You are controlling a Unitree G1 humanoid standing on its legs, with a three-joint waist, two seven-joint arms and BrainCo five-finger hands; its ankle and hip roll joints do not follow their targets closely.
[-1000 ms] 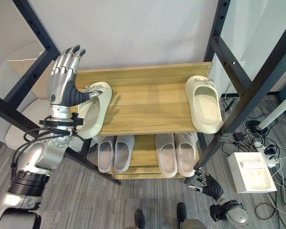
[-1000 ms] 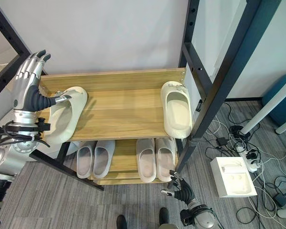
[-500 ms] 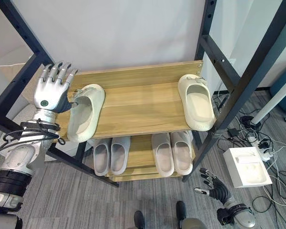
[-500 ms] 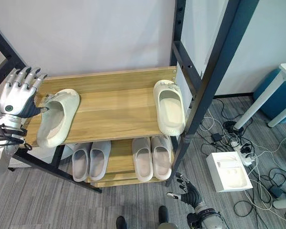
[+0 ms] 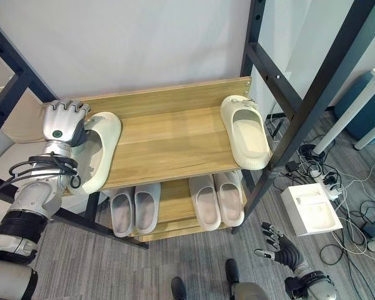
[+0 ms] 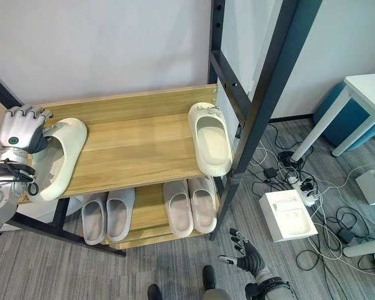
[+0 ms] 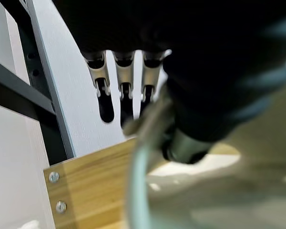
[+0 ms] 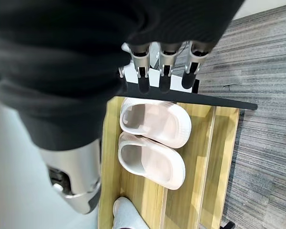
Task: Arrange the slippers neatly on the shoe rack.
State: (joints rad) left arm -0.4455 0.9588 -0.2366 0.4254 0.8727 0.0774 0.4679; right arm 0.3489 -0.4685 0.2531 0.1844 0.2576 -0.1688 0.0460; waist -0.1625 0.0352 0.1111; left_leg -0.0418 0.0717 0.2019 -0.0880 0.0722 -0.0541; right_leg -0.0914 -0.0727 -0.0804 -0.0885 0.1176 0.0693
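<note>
A cream slipper (image 5: 101, 150) lies at the left end of the wooden shoe rack's top shelf (image 5: 175, 140), its heel hanging over the front edge. My left hand (image 5: 62, 123) is at the slipper's toe end with fingers curled and thumb pressed into its rim (image 7: 138, 143). The matching cream slipper (image 5: 245, 131) lies alone at the right end of that shelf, toe towards the back board. My right hand (image 5: 281, 251) hangs low near the floor at the lower right, fingers (image 8: 163, 71) straight, holding nothing.
Two pale pairs of slippers (image 5: 135, 206) (image 5: 215, 199) sit on the lower shelf. Black metal frame posts (image 5: 303, 119) flank the rack on both sides. A white box (image 5: 311, 209) and cables lie on the carpet at the right, near a white table (image 6: 369, 84).
My left hand's fingers, upright a second ago, have folded down at the slipper's toe end. The whole view has shifted as the camera moved. The right hand stays low.
</note>
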